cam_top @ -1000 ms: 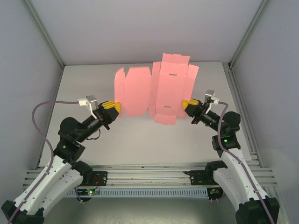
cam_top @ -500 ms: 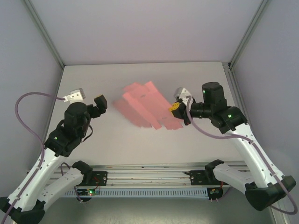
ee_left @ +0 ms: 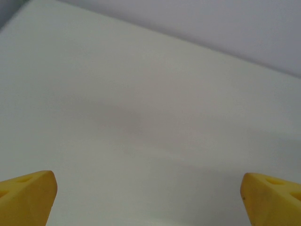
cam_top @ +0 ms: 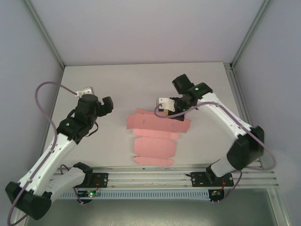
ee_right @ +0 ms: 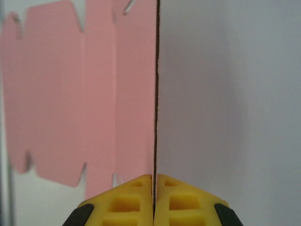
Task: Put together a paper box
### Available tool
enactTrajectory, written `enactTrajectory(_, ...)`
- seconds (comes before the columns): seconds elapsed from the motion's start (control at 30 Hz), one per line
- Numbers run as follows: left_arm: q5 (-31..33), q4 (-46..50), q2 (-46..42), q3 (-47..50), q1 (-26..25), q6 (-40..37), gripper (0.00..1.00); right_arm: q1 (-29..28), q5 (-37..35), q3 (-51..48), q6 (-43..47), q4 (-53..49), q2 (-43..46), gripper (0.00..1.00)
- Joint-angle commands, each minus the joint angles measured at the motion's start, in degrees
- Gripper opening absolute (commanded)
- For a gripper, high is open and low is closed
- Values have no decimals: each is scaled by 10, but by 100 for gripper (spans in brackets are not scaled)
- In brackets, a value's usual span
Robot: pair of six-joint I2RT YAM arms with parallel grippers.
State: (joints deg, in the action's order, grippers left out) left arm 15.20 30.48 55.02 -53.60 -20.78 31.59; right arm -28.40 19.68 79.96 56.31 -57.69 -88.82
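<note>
1. The top view is bright. The light is soft and even, and the table looks pale grey with no hard shine.
2. Faint, soft shadows lie on the table under both arms there.
3. The paper box looks pale pink from above, and its edges are a bit fuzzy.
4. The left wrist view is hazy. The left gripper has yellow fingertips in the bottom corners, and they are fairly sharp. A faint grey smudge sits mid-table.
5. In the right wrist view the card's dark edge is a crisp line. The right gripper is very close and a little soft.
</note>
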Motion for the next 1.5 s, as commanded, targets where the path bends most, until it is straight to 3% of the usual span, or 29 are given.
enactTrajectory(0.0,-129,-59,70,16,38,-43,100,-9,-49,1,57,80,-36,0)
enactTrajectory(0.2,-248,-198,133,58,50,-119,100,-16,-18,-16,73,136,-70,0)
enactTrajectory(0.43,-313,-191,201,24,50,-127,100,-15,29,-18,90,126,-59,0)
enactTrajectory(0.6,-451,-223,217,24,49,-150,100,-15,18,-10,81,120,-65,0)
enactTrajectory(0.7,-496,-224,211,27,45,-163,100,-14,4,-8,56,132,-69,0)
enactTrajectory(0.83,-505,-212,192,41,38,-183,100,-3,1,3,-1,163,-72,0)
enactTrajectory(1.0,-450,-190,197,48,34,-171,100,-3,49,-7,1,173,-53,0)
enactTrajectory(1.13,-482,-183,212,37,25,-180,100,-2,56,-6,-9,172,-49,0)
enactTrajectory(1.27,-516,-210,181,33,9,-226,100,-1,65,8,14,114,-65,0)
enactTrajectory(1.37,-491,-225,152,31,9,-239,100,2,77,24,39,64,-84,0)
enactTrajectory(1.47,-490,-180,148,9,9,-277,100,5,91,31,58,41,-93,0)
